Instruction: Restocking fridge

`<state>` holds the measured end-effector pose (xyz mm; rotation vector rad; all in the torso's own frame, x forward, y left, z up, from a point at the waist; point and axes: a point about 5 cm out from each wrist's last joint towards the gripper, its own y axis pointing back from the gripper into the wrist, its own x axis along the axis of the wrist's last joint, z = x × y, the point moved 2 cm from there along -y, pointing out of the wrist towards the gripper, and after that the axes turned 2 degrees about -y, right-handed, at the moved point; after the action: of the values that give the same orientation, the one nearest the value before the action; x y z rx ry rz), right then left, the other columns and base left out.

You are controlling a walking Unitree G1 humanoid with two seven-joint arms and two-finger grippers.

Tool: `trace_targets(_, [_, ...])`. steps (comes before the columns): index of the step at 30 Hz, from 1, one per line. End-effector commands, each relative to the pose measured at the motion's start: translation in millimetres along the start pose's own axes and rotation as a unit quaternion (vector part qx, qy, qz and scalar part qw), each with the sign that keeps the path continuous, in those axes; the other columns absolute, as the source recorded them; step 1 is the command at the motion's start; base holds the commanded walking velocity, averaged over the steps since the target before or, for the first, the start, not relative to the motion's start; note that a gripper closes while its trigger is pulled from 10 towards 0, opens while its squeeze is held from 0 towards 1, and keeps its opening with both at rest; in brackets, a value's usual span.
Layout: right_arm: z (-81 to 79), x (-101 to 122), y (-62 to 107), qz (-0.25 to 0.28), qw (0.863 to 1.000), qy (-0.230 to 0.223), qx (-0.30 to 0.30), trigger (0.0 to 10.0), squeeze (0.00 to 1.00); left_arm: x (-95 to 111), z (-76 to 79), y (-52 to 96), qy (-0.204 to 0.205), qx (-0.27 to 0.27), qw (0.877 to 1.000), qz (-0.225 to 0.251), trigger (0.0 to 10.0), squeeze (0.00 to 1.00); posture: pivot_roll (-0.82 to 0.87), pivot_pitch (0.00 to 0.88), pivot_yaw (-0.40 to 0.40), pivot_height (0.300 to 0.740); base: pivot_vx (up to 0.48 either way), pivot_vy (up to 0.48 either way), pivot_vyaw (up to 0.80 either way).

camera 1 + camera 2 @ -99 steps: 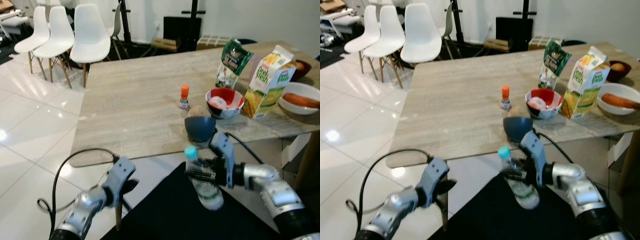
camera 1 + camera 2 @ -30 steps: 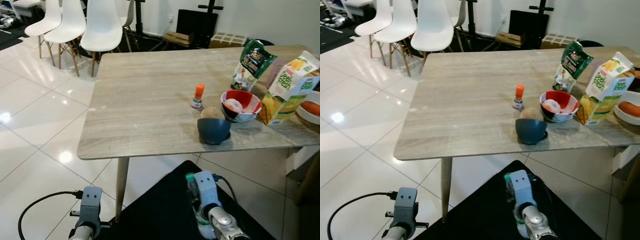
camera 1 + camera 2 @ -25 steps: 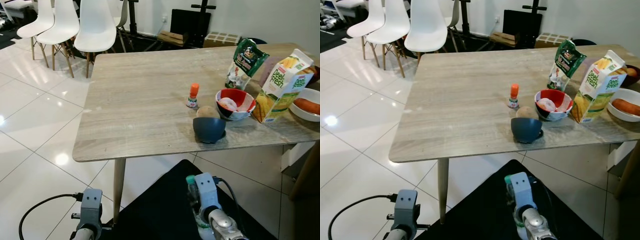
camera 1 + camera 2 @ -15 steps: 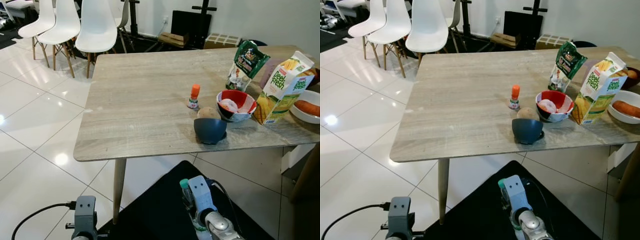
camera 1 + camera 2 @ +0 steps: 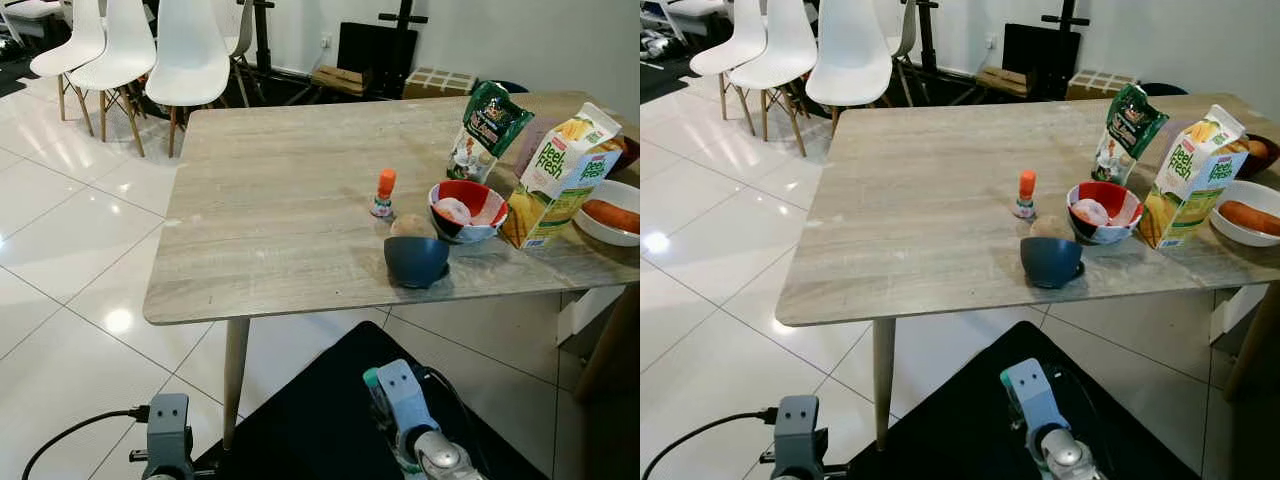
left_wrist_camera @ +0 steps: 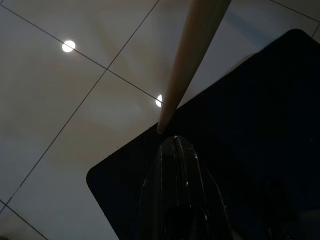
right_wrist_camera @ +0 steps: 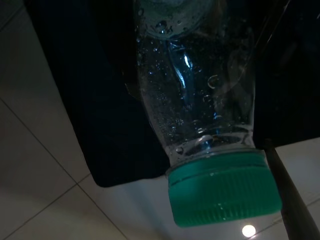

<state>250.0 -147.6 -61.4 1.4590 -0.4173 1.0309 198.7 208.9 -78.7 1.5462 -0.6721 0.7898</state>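
Right end effector point(image 5: 385, 400) low, below the near edge of the table point(image 5: 270, 220), clamped on a clear water bottle point(image 7: 200, 95) with a green cap point(image 7: 225, 192); bottle held against the black body panel point(image 5: 320, 420), cap point(image 5: 371, 378) pointing up toward the table. Left end effector point(image 6: 175, 150) low over the white tiled floor point(image 5: 60, 250), fingers pressed together, tips just short of the foot of a wooden table leg point(image 6: 187, 60).

Well above and ahead of the right end effector, on the table: dark blue cup point(image 5: 416, 260), red bowl point(image 5: 467, 209), small orange-capped bottle point(image 5: 383, 192), green snack bag point(image 5: 484, 127), juice carton point(image 5: 556, 173), white plate point(image 5: 608, 211) holding a carrot point(image 5: 612, 214). White chairs point(image 5: 150, 50) far beyond.
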Motion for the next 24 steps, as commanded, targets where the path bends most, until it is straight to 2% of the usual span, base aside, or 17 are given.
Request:
trace_targets(1, [0.0, -8.4, 2.4, -0.016, 1.0, 0.006, -0.003, 10.0, 0.0, -11.2, 3.0, 3.6, 0.014, 0.004, 1.0, -0.02, 10.0, 0.0, -0.04, 0.08, 0.016, 0.74, 0.0, 0.0, 0.0])
trace_targets(6, [2.1, -8.0, 2.4, -0.016, 1.0, 0.012, -0.009, 10.0, 0.0, -11.5, 2.2, 3.4, 0.037, 0.011, 0.999, -0.021, 10.0, 0.0, -0.04, 0.076, 0.017, 0.74, 0.0, 0.0, 0.0])
trace_targets(24, [3.0, -8.6, 2.5, -0.021, 0.999, 0.034, -0.007, 10.0, 0.0, -11.7, 7.0, 3.8, 0.05, -0.003, 0.999, -0.017, 10.0, 0.0, -0.05, 0.053, 0.015, 0.74, 0.0, 0.0, 0.0])
